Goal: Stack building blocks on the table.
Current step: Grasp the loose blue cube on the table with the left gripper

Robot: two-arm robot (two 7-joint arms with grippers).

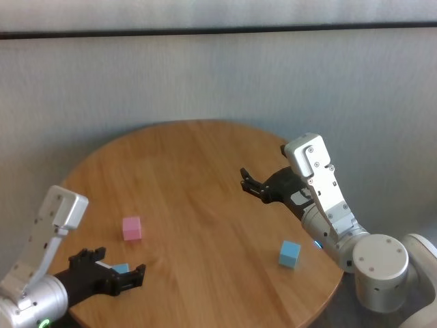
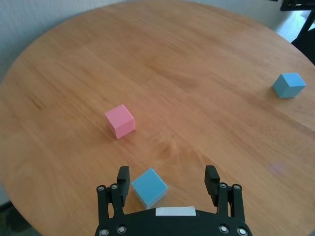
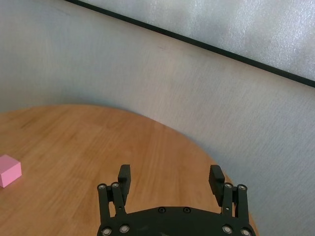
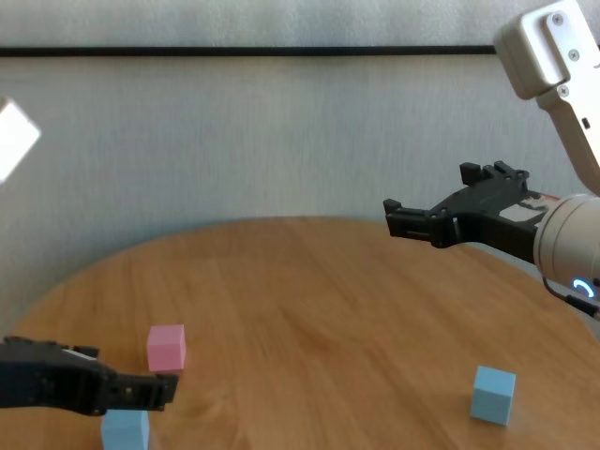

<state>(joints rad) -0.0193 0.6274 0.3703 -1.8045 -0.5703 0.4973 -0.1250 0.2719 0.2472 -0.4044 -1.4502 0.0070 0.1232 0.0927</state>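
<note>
Left gripper [image 2: 169,179] sits lowest and nearest, at about 7 o'clock on the table [image 1: 205,157], jaws apart with the near blue block [image 2: 149,187] between them but off-centre, close to one finger and apparently not touching either. Nothing is gripped.

Pink block [image 2: 120,121] stands near it, a bit further in toward the table centre, at roughly 8 o'clock. Far blue block [image 1: 289,253] is well apart, at around 4 o'clock near the edge. All three sit singly on the table, none stacked.

Right gripper [image 1: 252,183] hangs above the table at around 2 o'clock, jaws spread, empty, over no block.

Step in hand, as I read it: first pick, left arm lining up on the near blue block.

Next move needs: centre the block between the fingers, drop a touch lower if it isn't at block height yet (can't tell from these views), then close squarely on two flat faces. Skewed grip will likely twist the block and make placing on the pink one sloppy.
</note>
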